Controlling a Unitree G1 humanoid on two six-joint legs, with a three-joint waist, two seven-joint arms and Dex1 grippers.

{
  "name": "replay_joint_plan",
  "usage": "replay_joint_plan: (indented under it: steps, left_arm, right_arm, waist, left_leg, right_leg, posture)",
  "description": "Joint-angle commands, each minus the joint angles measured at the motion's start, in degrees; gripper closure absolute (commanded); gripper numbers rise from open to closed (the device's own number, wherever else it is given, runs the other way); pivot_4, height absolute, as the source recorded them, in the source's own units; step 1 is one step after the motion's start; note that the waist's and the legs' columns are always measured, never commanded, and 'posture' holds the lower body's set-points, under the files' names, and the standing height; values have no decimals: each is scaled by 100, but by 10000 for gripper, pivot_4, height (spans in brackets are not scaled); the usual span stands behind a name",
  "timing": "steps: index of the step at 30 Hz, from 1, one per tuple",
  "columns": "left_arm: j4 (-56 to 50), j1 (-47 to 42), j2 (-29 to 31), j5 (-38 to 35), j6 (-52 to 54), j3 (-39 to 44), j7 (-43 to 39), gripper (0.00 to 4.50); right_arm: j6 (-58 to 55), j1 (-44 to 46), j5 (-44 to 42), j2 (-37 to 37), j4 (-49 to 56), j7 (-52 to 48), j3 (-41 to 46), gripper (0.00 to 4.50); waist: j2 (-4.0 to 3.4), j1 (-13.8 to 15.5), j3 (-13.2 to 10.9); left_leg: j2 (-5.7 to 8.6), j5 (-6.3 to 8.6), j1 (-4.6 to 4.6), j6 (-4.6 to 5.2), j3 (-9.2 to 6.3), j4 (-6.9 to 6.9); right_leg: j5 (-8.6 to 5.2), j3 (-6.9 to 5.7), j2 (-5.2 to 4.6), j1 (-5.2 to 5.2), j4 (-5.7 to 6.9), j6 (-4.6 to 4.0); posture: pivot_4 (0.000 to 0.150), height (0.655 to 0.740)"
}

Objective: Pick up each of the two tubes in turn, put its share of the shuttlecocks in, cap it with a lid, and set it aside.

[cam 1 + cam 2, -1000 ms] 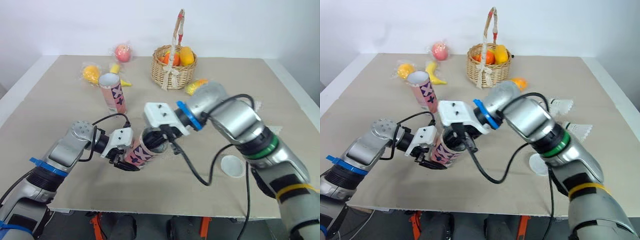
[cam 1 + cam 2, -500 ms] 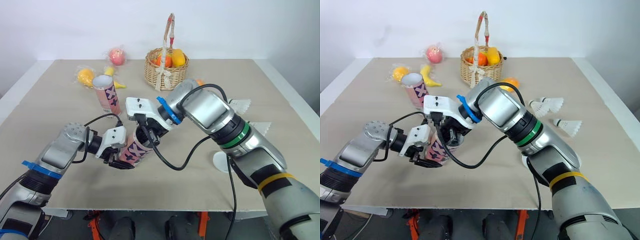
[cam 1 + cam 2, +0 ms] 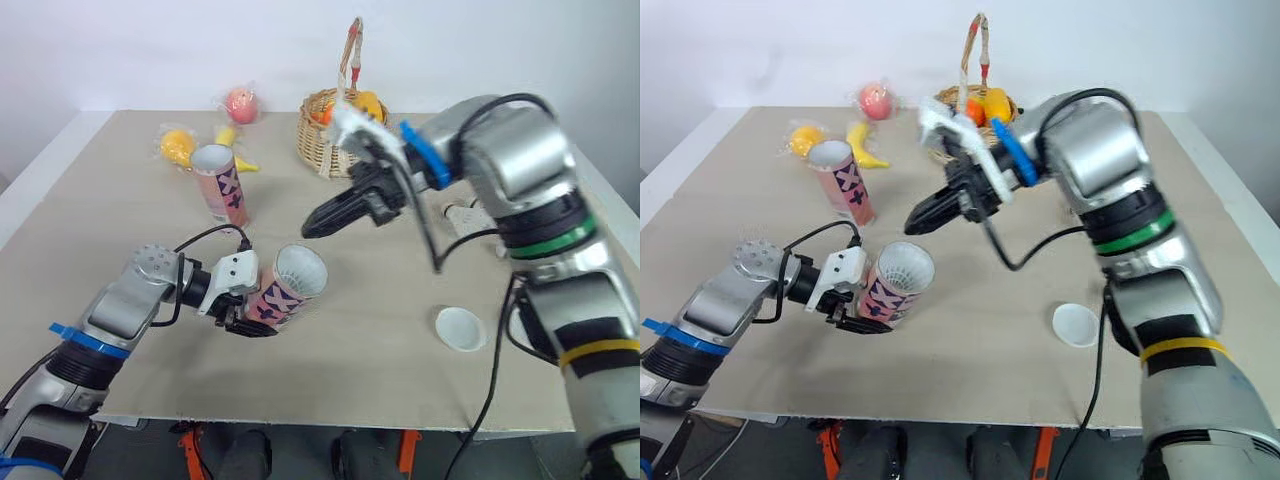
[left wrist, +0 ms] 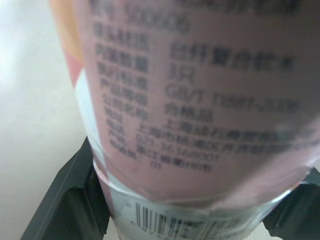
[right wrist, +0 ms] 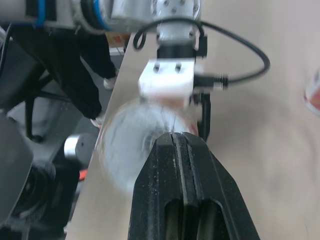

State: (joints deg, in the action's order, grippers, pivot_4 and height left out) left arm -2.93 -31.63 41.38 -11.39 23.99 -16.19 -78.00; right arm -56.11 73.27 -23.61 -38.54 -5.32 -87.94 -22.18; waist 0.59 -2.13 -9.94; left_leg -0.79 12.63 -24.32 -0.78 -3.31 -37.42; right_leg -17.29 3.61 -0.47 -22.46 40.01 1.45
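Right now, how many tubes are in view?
2. One tube lies tilted in the left gripper, mouth open; the other tube stands upright farther back, near the wrapped orange fruit.

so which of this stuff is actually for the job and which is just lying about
Job: tube in the left gripper, standing tube, white lid.
Lying about: fruit basket, pink fruit, orange fruit, banana.

the tube (image 3: 285, 290) lies tilted in the left claw (image 3: 245, 320), mouth near the right claw (image 3: 310, 229). a second tube (image 3: 223, 188) stands behind the left claw, a basket (image 3: 322, 150) behind the right claw, a lid (image 3: 460, 328) to its right.
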Motion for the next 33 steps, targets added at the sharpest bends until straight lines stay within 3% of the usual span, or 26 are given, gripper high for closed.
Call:
replay_joint_plan:
  steps: [1, 7, 11, 15, 18, 25, 33]
  left_arm:
    - [-171, 56, -44, -86, -112, 7, 13, 14249]
    - [-343, 118, -538, -727, -170, 399, 126, 14249]
    - [-255, 227, -962, -1128, -202, 533, 255, 14249]
    - [148, 363, -1278, -1052, -582, 441, 293, 14249]
    - [521, 447, -1565, -1055, -891, 453, 329, 14249]
    - [1460, 573, -1993, -636, -1974, 323, 457, 14249]
    - [1898, 610, -2221, -433, -2659, 320, 551, 14249]
  right_arm:
    - [97, -313, -220, -388, 591, 26, 467, 44529]
    - [1057, -1373, 20, -1119, 1030, 638, 1358, 44529]
    - [1999, -2489, 372, -2042, 1140, 443, 1572, 44529]
    - [2761, -3136, 809, -2684, 850, 271, 1496, 44529]
    - [3197, -3322, 1094, -2864, 406, 169, 1379, 35163]
    - [3748, -3344, 1502, -2748, -163, -67, 1034, 1945]
    - [3877, -3356, 2240, -2483, -500, 124, 569, 827]
  waist:
    - [0, -2, 0]
    - [4, 9, -4]
    - [10, 78, -9]
    - [5, 66, -11]
    - [4, 35, -11]
    - [1, 29, -11]
    - [1, 58, -11]
  left_leg:
    - [3, 0, 0, 1, 1, 1]
    - [3, 0, -1, 1, -1, -4]
    - [7, 0, -2, 1, 3, -7]
    - [8, 0, 1, 1, 10, -8]
    - [3, 0, 12, 1, 17, -8]
    - [1, -6, 19, -1, 18, -10]
    - [4, -6, 15, -2, 16, -12]
  right_leg:
    - [0, 2, -2, 0, 0, 0]
    - [0, -2, 0, 4, 1, 1]
    - [-5, -1, -1, 9, 0, 10]
    - [-2, 11, -1, 8, 0, 11]
    - [3, 18, 5, 11, 0, 7]
    - [15, 19, 14, 14, 1, 1]
    - [15, 24, 5, 15, 1, 6]
  posture:
    - [1500, 7400]
    - [1500, 7400]
    - [1500, 7400]
    - [1500, 7400]
    - [1500, 7400]
    - [1500, 7400]
    - [1500, 7400]
